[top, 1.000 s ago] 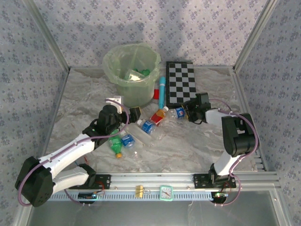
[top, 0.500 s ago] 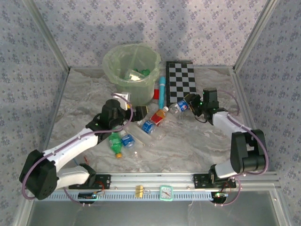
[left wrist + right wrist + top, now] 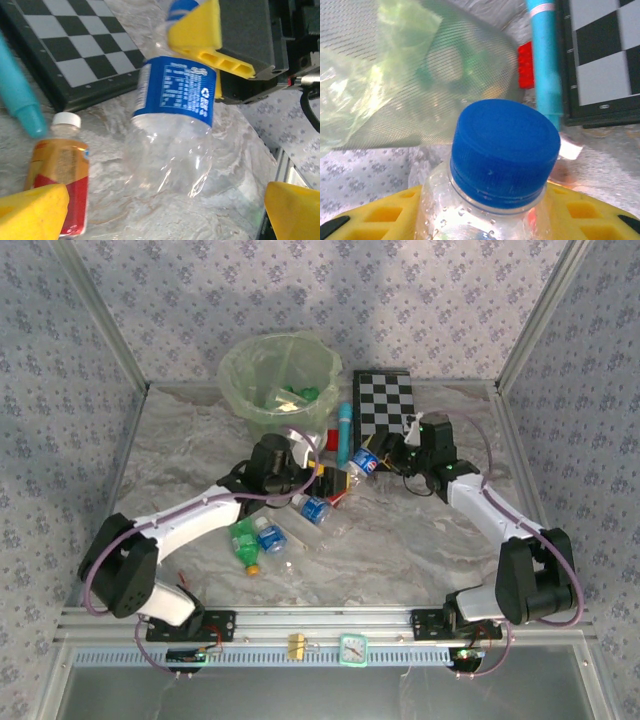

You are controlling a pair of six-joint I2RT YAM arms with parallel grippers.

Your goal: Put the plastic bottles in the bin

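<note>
Green bottles (image 3: 296,394) sit in the bin (image 3: 232,368), right gripper (image 3: 386,454) is clamped on a blue-label bottle (image 3: 362,462) near it, left gripper (image 3: 320,476) gapes empty, four loose bottles (image 3: 262,538) to go.

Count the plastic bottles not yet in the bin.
5. Clear blue-labelled plastic bottle in the right hand; red-labelled bottle beside it; second clear blue-labelled bottle mid-table; green bottle and small blue-labelled bottle together by the left arm. Arms may hide more.
</note>
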